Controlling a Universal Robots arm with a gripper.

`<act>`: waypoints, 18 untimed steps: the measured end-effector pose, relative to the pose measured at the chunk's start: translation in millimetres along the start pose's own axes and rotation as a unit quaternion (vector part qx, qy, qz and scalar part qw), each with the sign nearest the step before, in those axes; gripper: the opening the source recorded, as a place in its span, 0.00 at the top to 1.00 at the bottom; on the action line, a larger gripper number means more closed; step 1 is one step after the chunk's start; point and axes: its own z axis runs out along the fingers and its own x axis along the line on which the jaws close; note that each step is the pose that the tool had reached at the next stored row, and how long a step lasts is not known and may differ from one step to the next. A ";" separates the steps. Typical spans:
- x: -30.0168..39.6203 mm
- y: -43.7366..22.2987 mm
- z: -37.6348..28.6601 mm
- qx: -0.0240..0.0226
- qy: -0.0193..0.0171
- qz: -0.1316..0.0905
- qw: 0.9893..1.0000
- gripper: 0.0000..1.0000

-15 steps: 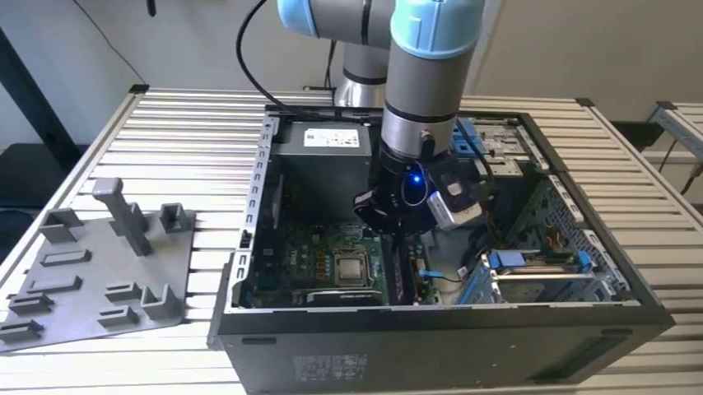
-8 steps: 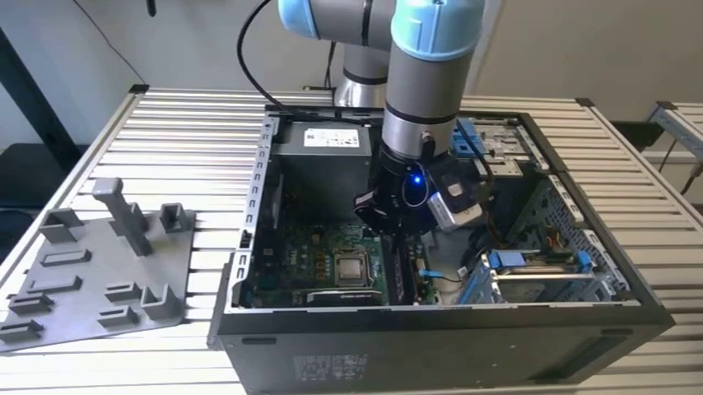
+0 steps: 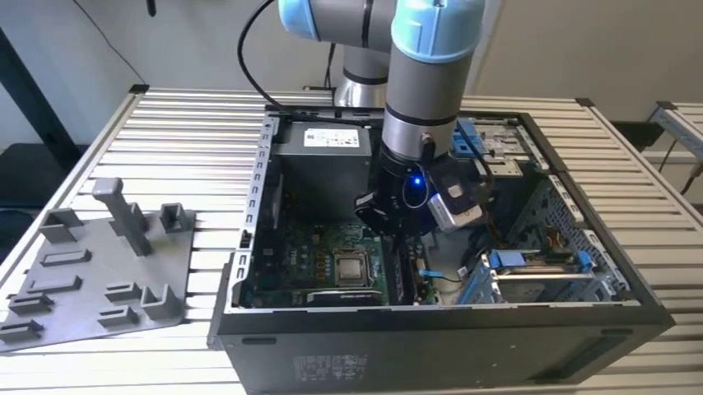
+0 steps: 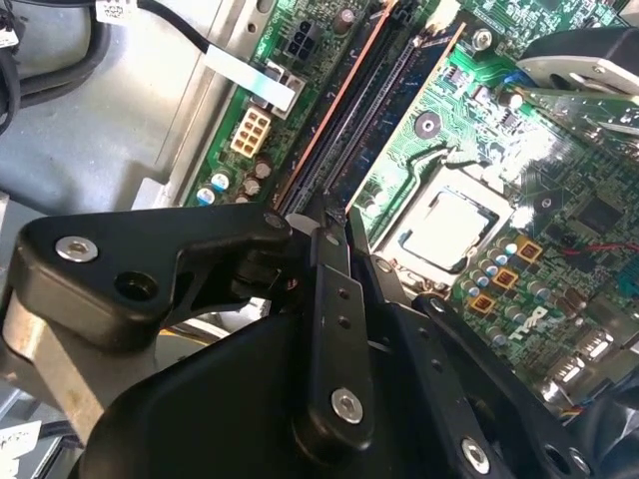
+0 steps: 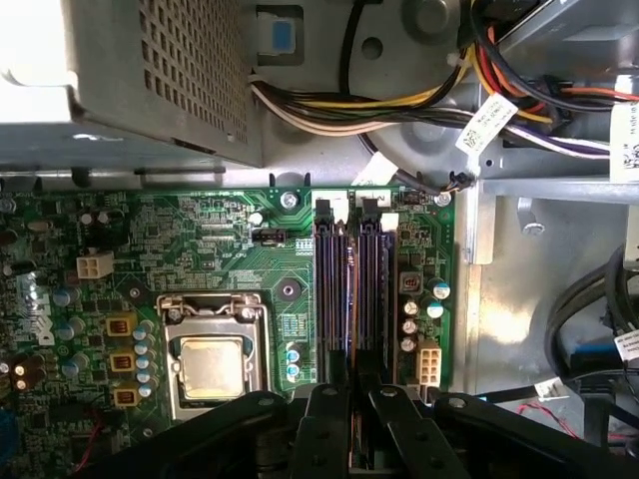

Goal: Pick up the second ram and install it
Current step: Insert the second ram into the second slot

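Observation:
The second ram [image 5: 371,289] is a long dark stick standing in the motherboard slot farther from the processor, seen edge-on, with another filled slot [image 5: 334,289] beside it. In the second wrist view the second ram [image 4: 391,105] runs away from the fingertips. My gripper [image 5: 357,391] [image 4: 344,222] is low inside the open computer case [image 3: 439,317], its black fingers [image 5: 391,404] drawn close on either side of the stick's near end. In the exterior view the gripper [image 3: 398,239] hangs just above the board.
The processor socket [image 5: 212,364] lies beside the slots. A power supply box [image 3: 324,144] and bundled cables [image 5: 399,100] sit at the case's far end, with a drive cage [image 3: 538,271] on the exterior view's right. A grey holder tray [image 3: 99,271] with upright posts lies outside the case.

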 end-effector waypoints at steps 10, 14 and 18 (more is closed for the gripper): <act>0.1 0.3 2.8 0.000 0.000 0.000 1.000 0.86; 1.6 0.5 5.4 0.000 0.000 -0.002 1.000 0.86; 2.4 0.6 7.6 0.000 0.000 -0.004 1.000 0.86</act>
